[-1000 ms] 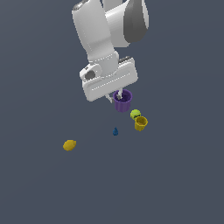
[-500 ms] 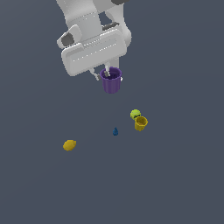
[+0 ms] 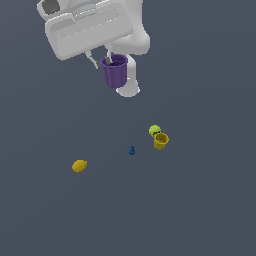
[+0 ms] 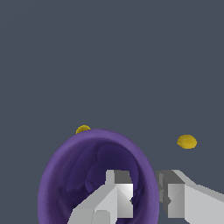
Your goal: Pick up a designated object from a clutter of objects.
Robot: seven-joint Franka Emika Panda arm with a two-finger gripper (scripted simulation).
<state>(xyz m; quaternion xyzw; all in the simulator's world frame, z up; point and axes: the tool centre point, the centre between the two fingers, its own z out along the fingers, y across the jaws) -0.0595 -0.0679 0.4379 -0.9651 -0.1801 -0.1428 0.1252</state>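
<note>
Purple cup (image 3: 115,71) hangs in the air beneath the white arm, pinched at its rim by the gripper (image 3: 102,56). In the wrist view the gripper (image 4: 146,192) has one finger (image 4: 117,197) inside the cup (image 4: 74,175) and the other outside it, with the cup's wall clamped between them. The cup is upright with its mouth up, its ribbed sides narrowing toward the base, and it is clear of the worktop (image 3: 200,200), well above the other items.

Behind and just below the cup in the exterior view stands the white base of the arm (image 3: 129,87).

The rest of the items lie on the dark grey worktop, lower in the exterior view. A lime-green ball (image 3: 154,131) and a yellow cup (image 3: 161,141) sit touching or very nearly touching, the ball slightly toward the exterior view's left and farther back. A tiny blue drop-shaped piece (image 3: 132,150) stands near them, toward the exterior view's left of the yellow cup. A yellow lemon (image 3: 79,165) lies well apart from the others, farther toward the exterior view's left.

In the wrist view two small yellow shapes show past the purple cup's rim, one peeking just over the rim (image 4: 82,129) and one off to the side (image 4: 187,141); which item each one is cannot be told.
</note>
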